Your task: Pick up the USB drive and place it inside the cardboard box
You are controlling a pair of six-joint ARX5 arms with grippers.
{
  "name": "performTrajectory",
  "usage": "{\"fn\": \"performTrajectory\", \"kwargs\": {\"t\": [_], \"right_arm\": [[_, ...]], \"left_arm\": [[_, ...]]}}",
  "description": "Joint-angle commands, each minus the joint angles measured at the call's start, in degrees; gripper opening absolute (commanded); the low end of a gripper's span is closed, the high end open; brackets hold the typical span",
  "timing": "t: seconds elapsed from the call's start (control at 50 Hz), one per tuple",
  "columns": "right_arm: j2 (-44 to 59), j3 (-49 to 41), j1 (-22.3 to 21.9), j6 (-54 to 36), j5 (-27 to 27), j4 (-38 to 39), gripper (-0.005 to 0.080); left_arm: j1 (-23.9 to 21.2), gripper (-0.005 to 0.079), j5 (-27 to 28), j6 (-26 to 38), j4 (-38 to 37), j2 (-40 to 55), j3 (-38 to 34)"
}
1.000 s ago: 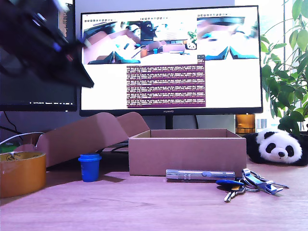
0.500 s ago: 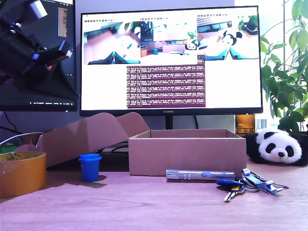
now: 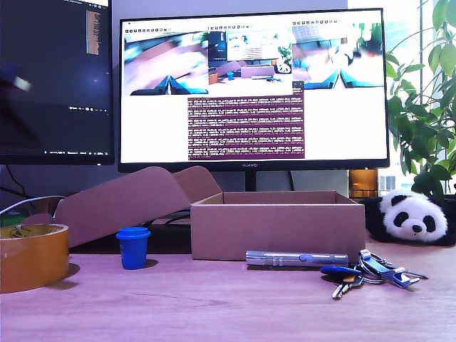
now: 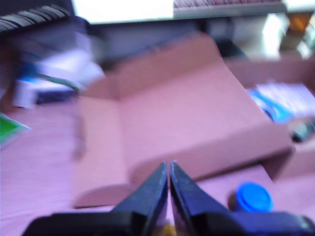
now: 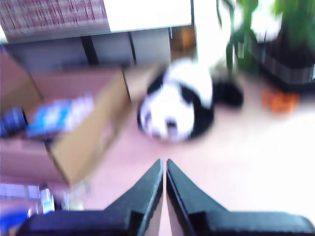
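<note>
Brown cardboard box (image 3: pixel 278 226) sits open-topped mid-bench, behind a silver pen-like tube (image 3: pixel 296 258) at its foot. USB drive: I cannot make it out. My first gripper (image 4: pixel 169 173), fingers clenched, hangs over the box's flap (image 4: pixel 192 123); my second gripper (image 5: pixel 164 169), clenched too, faces a toy panda (image 5: pixel 177 105).

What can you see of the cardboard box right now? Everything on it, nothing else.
The cardboard box is a low, wide rectangle of plain brown cardboard with an open top. It sits upright on the desk below the monitor, in the middle of the exterior view. Its front wall is unmarked. The second wrist view, though blurred, shows something blue and white lying inside. A silver pen-like tube lies along the foot of its front wall; whether they touch I cannot tell. No gripper is at it, and no USB drive shows.
</note>
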Motion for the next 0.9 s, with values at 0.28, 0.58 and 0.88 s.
{"fn": "performTrajectory", "kwargs": {"t": [0.28,0.58,0.88], "right_arm": [[0.1,0.0,0.3,-0.1,-0.1,-2.7,-0.0013],[0.1,0.0,0.3,-0.1,-0.1,-2.7,-0.0013],[0.1,0.0,0.3,-0.1,-0.1,-2.7,-0.0013]], "left_arm": [[2.6,-0.0024,1.3,-5.7,0.7,-16.2,-10.0],[2.6,-0.0024,1.2,-6.5,-8.4,-26.0,-13.1],[2.6,-0.0024,1.2,-6.5,-17.5,-34.0,-13.8]]}}
